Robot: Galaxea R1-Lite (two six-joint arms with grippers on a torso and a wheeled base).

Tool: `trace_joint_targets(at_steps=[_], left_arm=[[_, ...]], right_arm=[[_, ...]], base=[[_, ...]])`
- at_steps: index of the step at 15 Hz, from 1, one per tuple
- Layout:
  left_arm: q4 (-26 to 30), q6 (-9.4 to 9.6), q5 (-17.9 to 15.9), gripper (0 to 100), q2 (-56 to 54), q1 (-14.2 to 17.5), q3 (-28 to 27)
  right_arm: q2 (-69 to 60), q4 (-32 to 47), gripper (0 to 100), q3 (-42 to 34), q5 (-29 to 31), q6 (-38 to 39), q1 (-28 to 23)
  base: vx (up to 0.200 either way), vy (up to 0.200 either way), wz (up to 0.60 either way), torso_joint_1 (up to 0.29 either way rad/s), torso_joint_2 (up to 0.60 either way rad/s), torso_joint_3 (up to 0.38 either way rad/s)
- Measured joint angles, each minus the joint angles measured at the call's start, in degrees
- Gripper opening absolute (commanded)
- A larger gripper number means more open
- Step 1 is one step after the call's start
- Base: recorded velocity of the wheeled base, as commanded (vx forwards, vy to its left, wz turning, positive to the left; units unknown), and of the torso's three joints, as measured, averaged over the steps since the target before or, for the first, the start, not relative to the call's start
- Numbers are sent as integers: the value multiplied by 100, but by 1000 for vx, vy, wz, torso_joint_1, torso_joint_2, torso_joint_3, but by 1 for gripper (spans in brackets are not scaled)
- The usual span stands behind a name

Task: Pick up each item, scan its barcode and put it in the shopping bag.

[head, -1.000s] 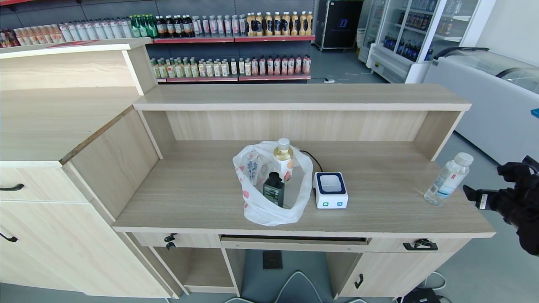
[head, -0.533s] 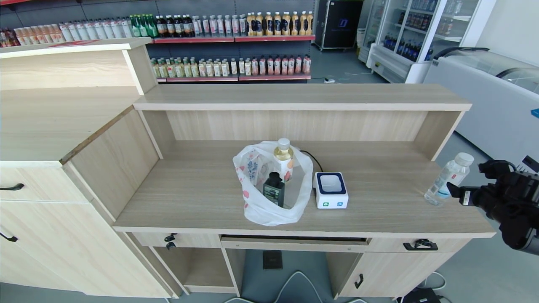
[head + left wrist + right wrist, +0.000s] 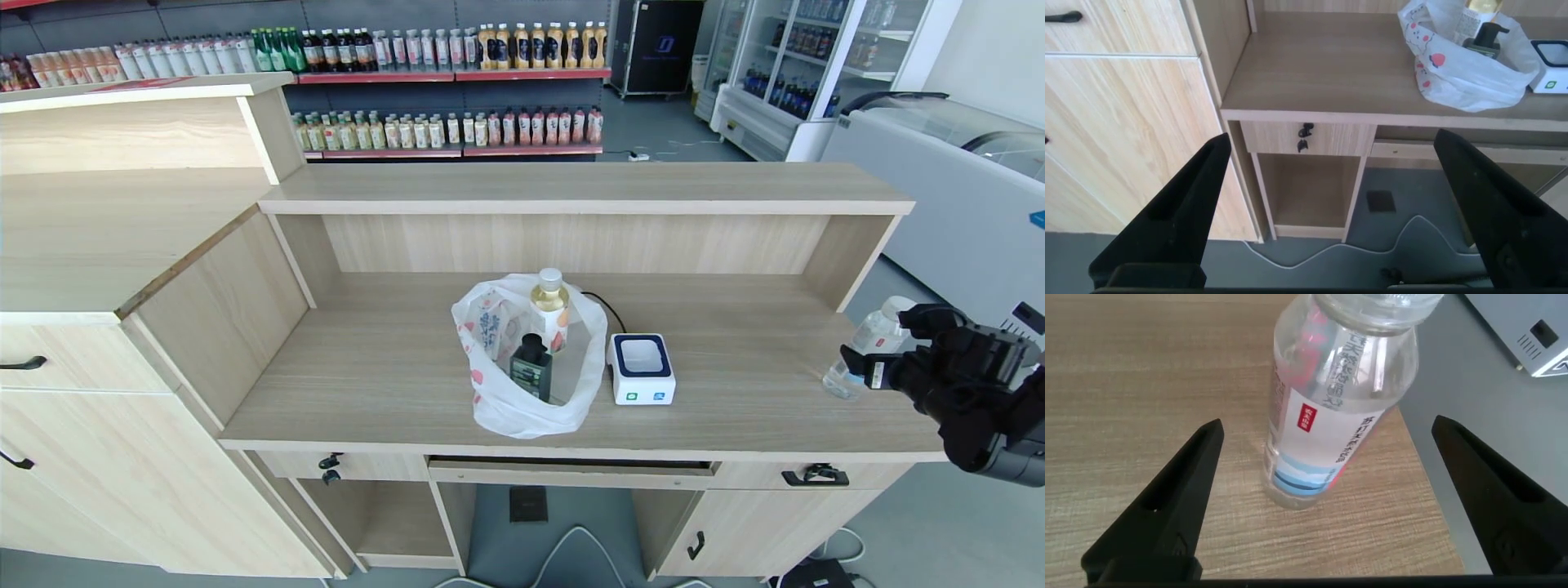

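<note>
My right arm (image 3: 984, 408) is bulky matte black, a small white label (image 3: 878, 375) near its wrist; my jaws are black tapering wedges.

bright, even light fills the shop; the counter (image 3: 735, 343) top is evenly lit, with soft shade under its upper shelf (image 3: 571, 186) and deeper shadow in the opening below the worktop; the shopping bag (image 3: 522, 412) casts only a faint shadow; the freezer (image 3: 939, 180) and wall at the right look washed pale; small highlights glint on the water bottle (image 3: 1331, 400); straight edges bow toward the head view's borders
</note>
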State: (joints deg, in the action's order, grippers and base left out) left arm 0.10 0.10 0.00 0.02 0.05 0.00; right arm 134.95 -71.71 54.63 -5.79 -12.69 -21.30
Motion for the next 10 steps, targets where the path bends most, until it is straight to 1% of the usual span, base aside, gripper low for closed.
trace_joint_targets(at_steps=[4,10], left_arm=[[1,0,0,100,0,2,0],[1,0,0,100,0,2,0]], right_arm=[[212,115,100,417,0,-2,79],[499,158,100,750,5,-30,190]], base=[[0,0,0,0,0,0],[0,0,0,0,0,0]])
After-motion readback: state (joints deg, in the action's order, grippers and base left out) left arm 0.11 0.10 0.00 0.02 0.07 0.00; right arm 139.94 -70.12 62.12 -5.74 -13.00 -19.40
